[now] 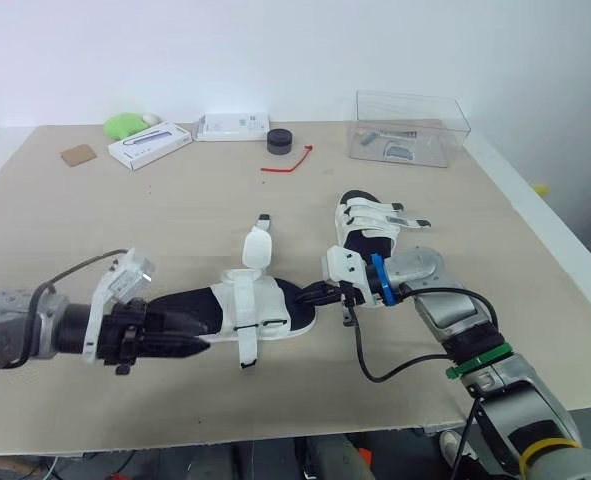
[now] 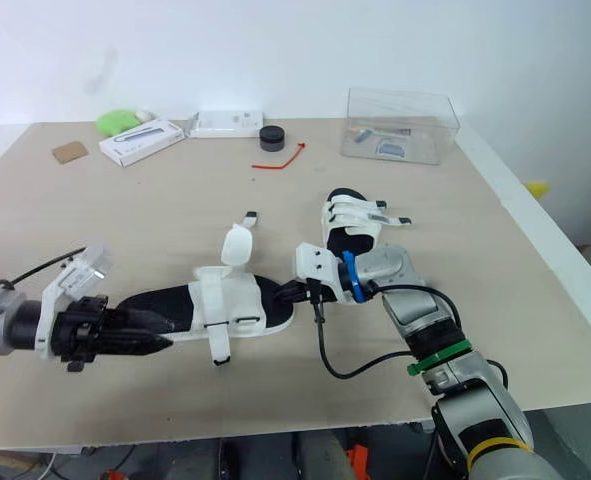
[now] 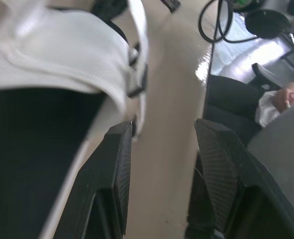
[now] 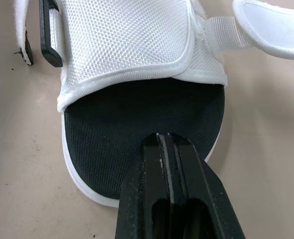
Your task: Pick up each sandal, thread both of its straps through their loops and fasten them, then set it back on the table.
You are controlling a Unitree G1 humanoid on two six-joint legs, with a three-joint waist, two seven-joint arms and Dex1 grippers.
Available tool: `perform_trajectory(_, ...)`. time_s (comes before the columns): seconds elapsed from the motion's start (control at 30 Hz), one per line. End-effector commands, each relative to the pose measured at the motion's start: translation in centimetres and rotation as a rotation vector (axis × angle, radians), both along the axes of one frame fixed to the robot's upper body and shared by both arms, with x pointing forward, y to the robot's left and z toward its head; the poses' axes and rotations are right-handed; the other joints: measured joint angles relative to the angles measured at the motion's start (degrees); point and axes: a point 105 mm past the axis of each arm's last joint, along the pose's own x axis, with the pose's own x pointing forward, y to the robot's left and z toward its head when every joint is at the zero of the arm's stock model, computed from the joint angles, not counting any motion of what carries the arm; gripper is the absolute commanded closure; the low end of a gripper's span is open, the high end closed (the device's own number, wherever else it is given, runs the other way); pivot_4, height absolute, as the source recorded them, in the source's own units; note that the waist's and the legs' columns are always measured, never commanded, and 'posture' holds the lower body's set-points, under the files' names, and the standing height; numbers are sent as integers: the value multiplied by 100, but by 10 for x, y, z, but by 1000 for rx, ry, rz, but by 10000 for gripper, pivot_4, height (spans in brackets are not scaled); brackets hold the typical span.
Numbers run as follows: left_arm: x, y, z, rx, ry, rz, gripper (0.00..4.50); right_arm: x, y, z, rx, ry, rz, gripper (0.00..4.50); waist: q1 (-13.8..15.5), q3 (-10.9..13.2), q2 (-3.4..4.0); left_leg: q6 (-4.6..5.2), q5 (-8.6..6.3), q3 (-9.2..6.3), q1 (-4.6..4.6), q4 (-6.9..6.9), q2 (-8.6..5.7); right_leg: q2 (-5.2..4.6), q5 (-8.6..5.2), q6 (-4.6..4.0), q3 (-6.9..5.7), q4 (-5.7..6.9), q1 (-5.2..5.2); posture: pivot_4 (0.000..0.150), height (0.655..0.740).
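The near sandal (image 1: 250, 305) lies flat on the table (image 1: 95, 230) between the two grippers, toe toward the right arm. One white strap (image 1: 257, 248) stands up loose, and a narrower strap (image 1: 246, 350) trails off the side onto the table. The left gripper (image 1: 200, 342) is released, its fingers (image 3: 118, 164) spread at the heel's edge with bare table between them. The right gripper (image 1: 313, 295) is clenched on nothing, its tip at the toe. The second sandal (image 1: 365, 225) lies just beyond the right gripper.
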Motion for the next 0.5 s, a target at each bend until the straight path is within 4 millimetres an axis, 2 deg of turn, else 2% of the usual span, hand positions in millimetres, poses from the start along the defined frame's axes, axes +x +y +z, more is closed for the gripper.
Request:
perform_trajectory(0.03, -12, -21, -14, -56, -13, 1, 24536, 0, -2, -12, -46, 26, -12, 45000, 4, -2, 2, 0, -2, 2, 0, 0, -1, -2, -1, 3, 1, 0, 1, 1500, 7400)
perform_trajectory(0.1, -10, -28, -23, -73, -16, 39, 24536, 0, -2, -12, -45, 26, -10, 45000, 14, -4, -36, -2, -1, -10, -4, 4, 2, 0, 10, 13, -1, 2, 3, 1500, 7400)
perform_trajectory(0.23, 5, -37, -39, -68, -53, 116, 24536, 0, -3, -12, -50, 24, -8, 45000, 20, -4, -26, -4, 11, -16, 3, 4, 5, 9, 14, -19, -4, 2, 7, 1500, 7400)
perform_trajectory(0.37, 20, -38, -41, -68, -102, 156, 24536, 2, -4, -10, -54, 20, -11, 45000, 21, -5, -27, -6, 14, -19, 3, 4, 6, 15, 17, -17, -4, 3, 10, 1500, 7400)
perform_trajectory(0.5, 28, -40, -44, -63, -135, 160, 24536, 2, -5, -10, -56, 18, -13, 45000, 21, -5, -27, -6, 14, -15, 2, 4, 3, 11, 19, -10, -1, 2, 10, 1500, 7400)
